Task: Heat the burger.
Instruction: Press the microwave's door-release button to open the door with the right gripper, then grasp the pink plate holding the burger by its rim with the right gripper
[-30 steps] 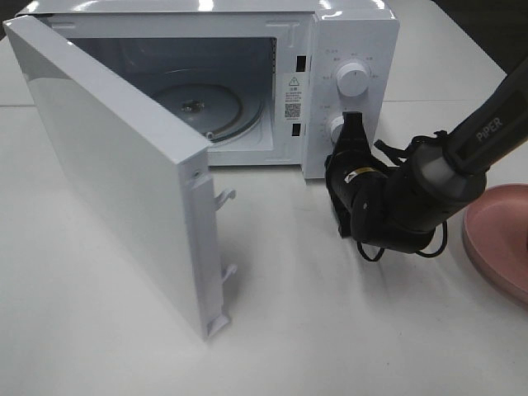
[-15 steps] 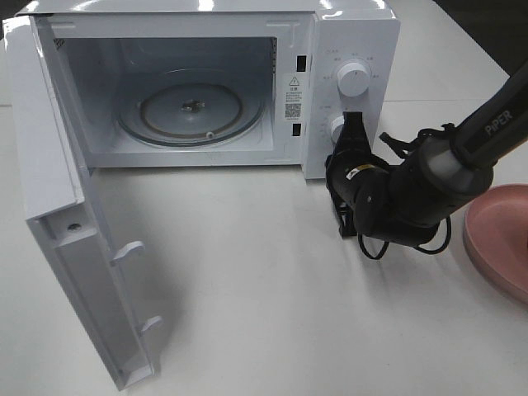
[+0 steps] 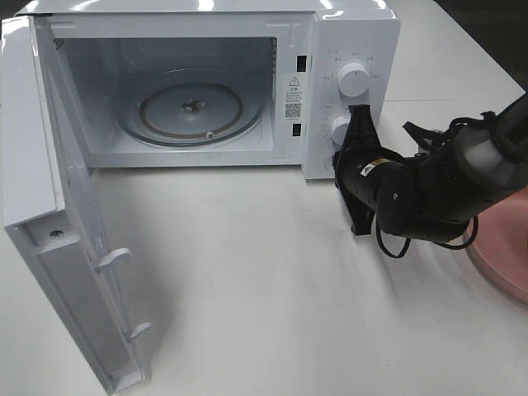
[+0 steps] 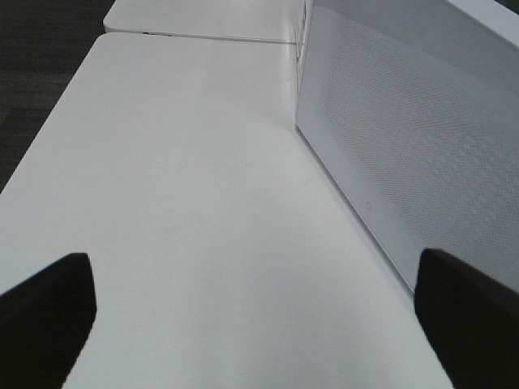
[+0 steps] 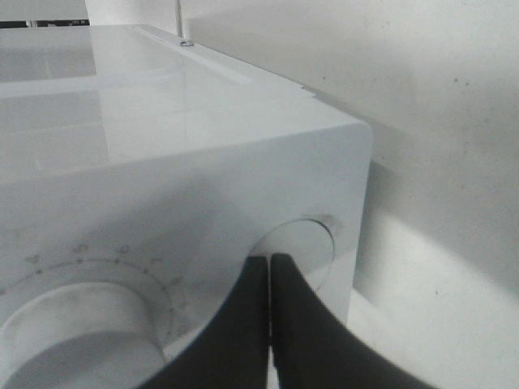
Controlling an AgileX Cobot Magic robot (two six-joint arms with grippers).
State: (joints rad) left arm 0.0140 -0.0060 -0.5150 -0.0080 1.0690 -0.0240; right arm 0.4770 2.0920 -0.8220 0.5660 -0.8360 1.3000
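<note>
White tabletop (image 3: pixel 272 272) fills the scene, and the burger shows in none of the views. It may sit on the pink plate (image 3: pixel 505 247) at the right edge, which the right arm mostly hides. By its kind I judge it light, soft and loosely stacked, so the layers could slide. A gentle hold low across the bun's sides should suit it, or moving it on the plate. The right end effector (image 5: pixel 268 267) has its fingers pressed together, holding nothing, just at the microwave (image 3: pixel 355 33) panel near the lower knob (image 3: pixel 340 128). The door (image 3: pixel 33 165) stands wide open and the glass turntable (image 3: pixel 190 111) is bare. The left end effector (image 4: pixel 255 324) is spread apart beside the door.
</note>
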